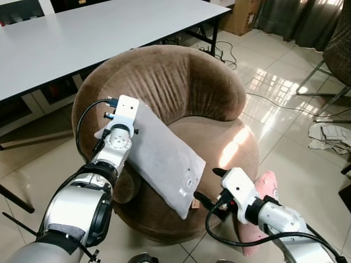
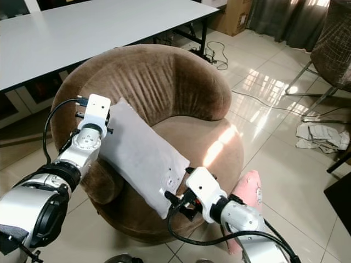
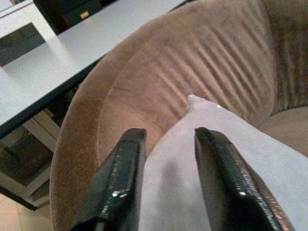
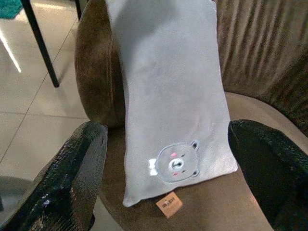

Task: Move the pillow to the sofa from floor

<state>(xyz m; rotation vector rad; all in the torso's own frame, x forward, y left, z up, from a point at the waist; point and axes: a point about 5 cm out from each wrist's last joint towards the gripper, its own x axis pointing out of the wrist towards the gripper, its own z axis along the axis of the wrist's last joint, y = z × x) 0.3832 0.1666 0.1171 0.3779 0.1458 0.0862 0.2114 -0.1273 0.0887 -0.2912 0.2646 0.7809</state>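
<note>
Left gripper (image 3: pixel 166 159) fingers (image 3: pixel 118 178) spread, hovering over the upper end of the pillow (image 1: pixel 159 159), pillow fabric showing in the gap between them; contact can't be confirmed from the wrist view. Right gripper (image 4: pixel 166 168) fingers (image 4: pixel 72 178) spread wide, one on each side of the pillow's lower end, not pinching it, set back just off the sofa's front edge.

Pillow: grey, rectangular, small bear face print (image 4: pixel 178 163) near the lower end, tan tag (image 4: pixel 169 205) hanging off the bottom seam. It lies on the sofa (image 1: pixel 181 93), tilted, upper end propped on the sofa's left armrest, lower end down on the seat cushion near the front rim. Off the floor.

Sofa: round, brown, ribbed velvet-like cover, curved back. Sun patch on the seat to the right of the pillow.

Left arm (image 1: pixel 82 208) reaches in from the sofa's left side, wrist module over the armrest, black cable looping off it. Right arm (image 1: pixel 274 216) comes in low at the sofa's front right, cable trailing below.

Around the sofa: grey table (image 1: pixel 82 33) behind it and to its left; pink item (image 1: pixel 258 213) on the floor just beside the sofa's front right, partly behind the right arm; glossy tile floor (image 1: pixel 279 82); crumpled cloth (image 1: pixel 329 137) well to the sofa's right; cardboard box (image 1: pixel 244 13) and dark curtains (image 1: pixel 299 19) beyond the table.
</note>
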